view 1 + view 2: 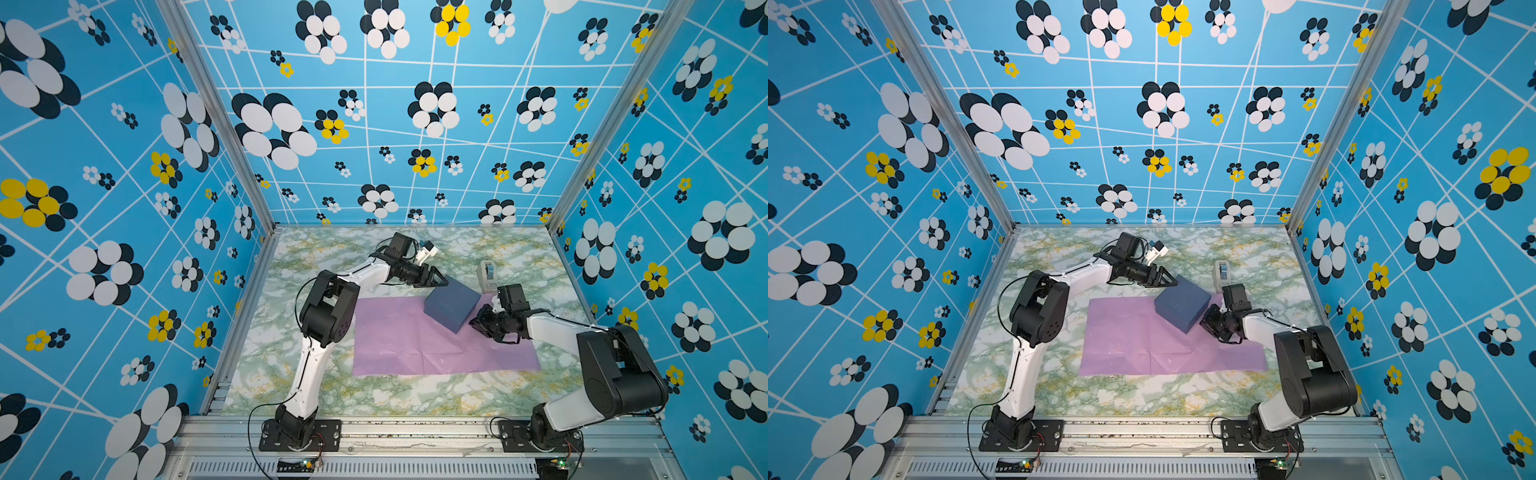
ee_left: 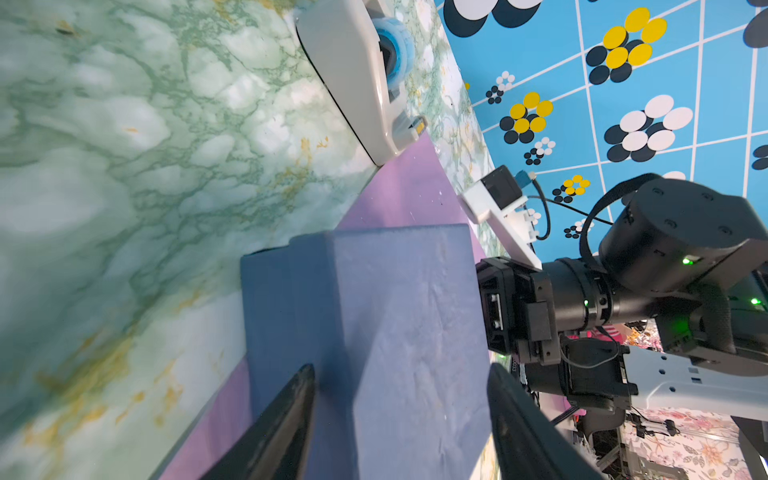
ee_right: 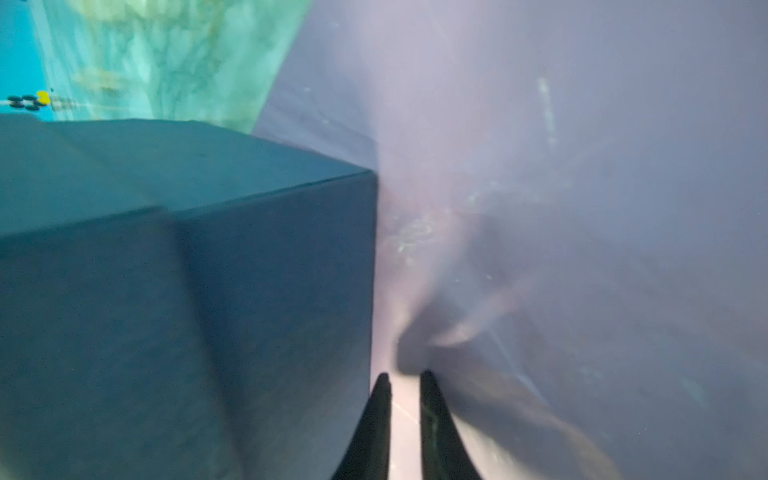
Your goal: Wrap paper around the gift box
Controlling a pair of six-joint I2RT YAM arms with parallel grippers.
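Blue flowered walls (image 1: 124, 166) are seen around a green-marbled table (image 1: 291, 374), on which the paper (image 1: 415, 345) is spread lilac face up; the gift box (image 1: 451, 303) is set cornerwise at its far right part, near a tape dispenser (image 1: 487, 274). The left end effector (image 1: 440, 280) is held astride the box's far-left corner, jaws spread wide; whether it is clamped cannot be told. The right end effector (image 1: 478, 322) is placed at the box's near-right side, fingers (image 3: 432, 415) narrowly parted around pale paper; no grip can be confirmed.
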